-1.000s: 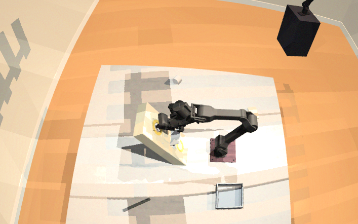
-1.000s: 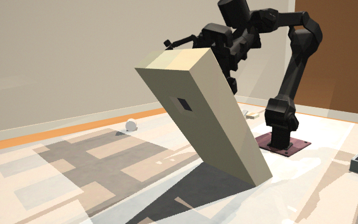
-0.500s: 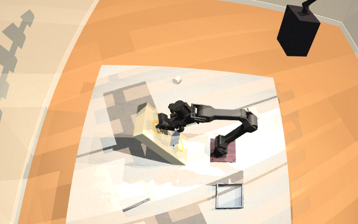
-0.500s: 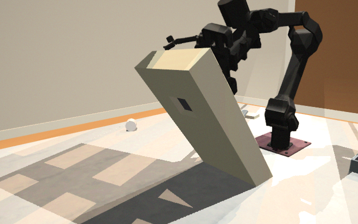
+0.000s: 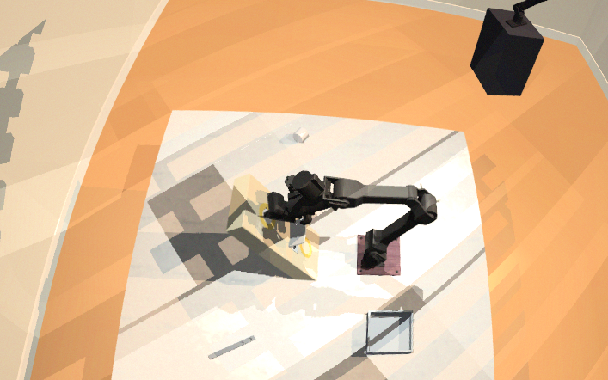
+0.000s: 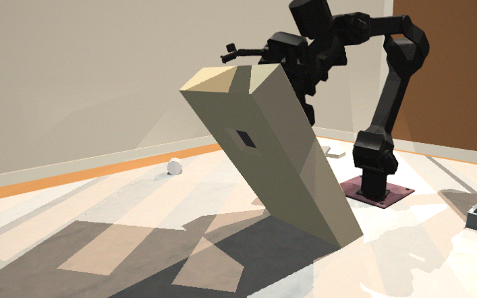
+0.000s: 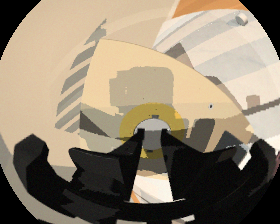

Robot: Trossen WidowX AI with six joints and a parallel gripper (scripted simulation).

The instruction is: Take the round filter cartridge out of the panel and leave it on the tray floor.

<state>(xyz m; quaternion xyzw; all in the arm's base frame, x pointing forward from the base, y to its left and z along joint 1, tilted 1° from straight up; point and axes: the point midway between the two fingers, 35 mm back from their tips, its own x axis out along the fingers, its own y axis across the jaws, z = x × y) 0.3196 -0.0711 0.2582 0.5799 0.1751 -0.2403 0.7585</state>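
Looks like the fingers (image 5: 267, 214) are slightly apart, gripping nothing, tips right at the cartridge (image 7: 152, 123) face, which is still in the panel (image 5: 246, 188) (image 6: 270, 155) (image 7: 136, 60) toward the surface's (image 5: 344, 156) (image 6: 140, 199) (image 7: 191, 37) left edge from above.

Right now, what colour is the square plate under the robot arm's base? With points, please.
Dark reddish maroon; the base plate (image 5: 393, 242) (image 6: 399, 193) shows best in the exterior view.

Small pale cylinder (image 5: 301, 135) (image 6: 175, 166) (image 7: 241, 19) on floor; dark hanging box (image 5: 507, 52); thin grey strip (image 5: 231, 347)
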